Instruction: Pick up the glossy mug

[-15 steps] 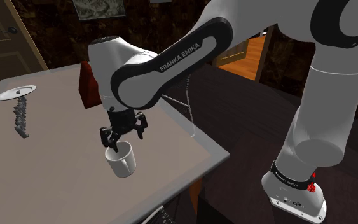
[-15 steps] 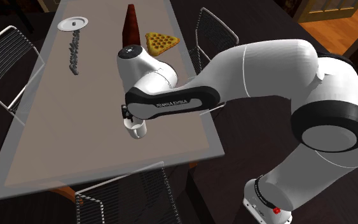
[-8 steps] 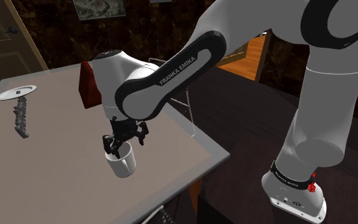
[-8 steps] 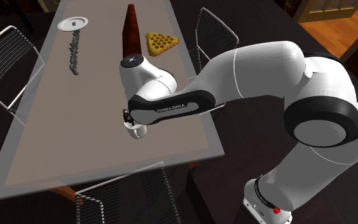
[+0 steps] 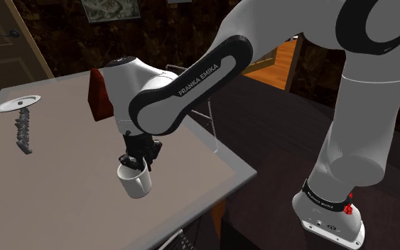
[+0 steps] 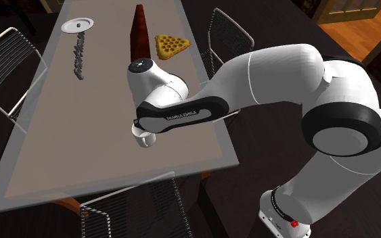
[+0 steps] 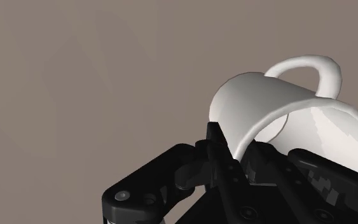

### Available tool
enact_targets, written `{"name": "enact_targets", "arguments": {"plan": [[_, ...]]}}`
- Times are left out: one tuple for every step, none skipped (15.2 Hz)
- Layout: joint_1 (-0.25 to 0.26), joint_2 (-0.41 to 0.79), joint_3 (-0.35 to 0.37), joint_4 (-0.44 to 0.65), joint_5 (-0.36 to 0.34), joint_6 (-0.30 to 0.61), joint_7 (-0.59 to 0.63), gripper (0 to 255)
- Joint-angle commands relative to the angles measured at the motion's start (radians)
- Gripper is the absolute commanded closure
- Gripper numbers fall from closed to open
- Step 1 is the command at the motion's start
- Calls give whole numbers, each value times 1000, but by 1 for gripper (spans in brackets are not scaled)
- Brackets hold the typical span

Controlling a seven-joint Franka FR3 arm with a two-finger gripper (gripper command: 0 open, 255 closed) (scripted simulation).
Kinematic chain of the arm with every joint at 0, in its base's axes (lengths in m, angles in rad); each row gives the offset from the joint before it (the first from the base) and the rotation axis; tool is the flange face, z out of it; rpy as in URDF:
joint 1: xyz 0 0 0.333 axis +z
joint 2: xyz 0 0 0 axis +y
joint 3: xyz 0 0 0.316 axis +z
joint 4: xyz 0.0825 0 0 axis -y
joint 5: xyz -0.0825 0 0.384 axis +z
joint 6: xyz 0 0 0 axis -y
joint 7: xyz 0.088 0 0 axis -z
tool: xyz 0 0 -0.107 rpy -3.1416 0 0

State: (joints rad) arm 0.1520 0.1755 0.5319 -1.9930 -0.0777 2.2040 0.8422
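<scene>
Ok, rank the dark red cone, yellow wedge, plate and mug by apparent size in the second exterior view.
1. Dark red cone, tallest, though the yellow wedge covers about as much.
2. Plate.
The mug is partly hidden by the arm, so unranked.

A long grey-brown surface (image 6: 80,135) with a few odds and ends at its far end.
A dark red cone (image 6: 139,30) stands upright, a yellow waffle-patterned wedge (image 6: 170,45) lying just beside it. Well apart from them, near the far corner, sits a small white plate (image 6: 78,25), and a knobbly grey object (image 6: 79,55) lies next to it. Wire chairs (image 6: 6,64) stand along both long sides. Beyond is an orange wood floor (image 6: 354,27).
</scene>
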Motion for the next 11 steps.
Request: {"name": "enact_targets", "arguments": {"plan": [[0,0,0,0,0,0,0,255],[-1,0,-1,-1,0,1,-2,255],[-2,-6,0,5,5,-11,-4,255],[-3,-12,1,12,9,-23,-7,255],[-4,-18,2,19,13,-35,-10,255],[-5,-24,3,26,17,-48,-12,255],[-6,-30,4,34,21,-60,-14,255],[-7,-35,4,42,24,-73,-16,255],[-7,-41,5,50,28,-85,-19,255],[-8,-46,5,58,31,-97,-21,255],[-9,-50,6,66,34,-110,-22,255]]}}
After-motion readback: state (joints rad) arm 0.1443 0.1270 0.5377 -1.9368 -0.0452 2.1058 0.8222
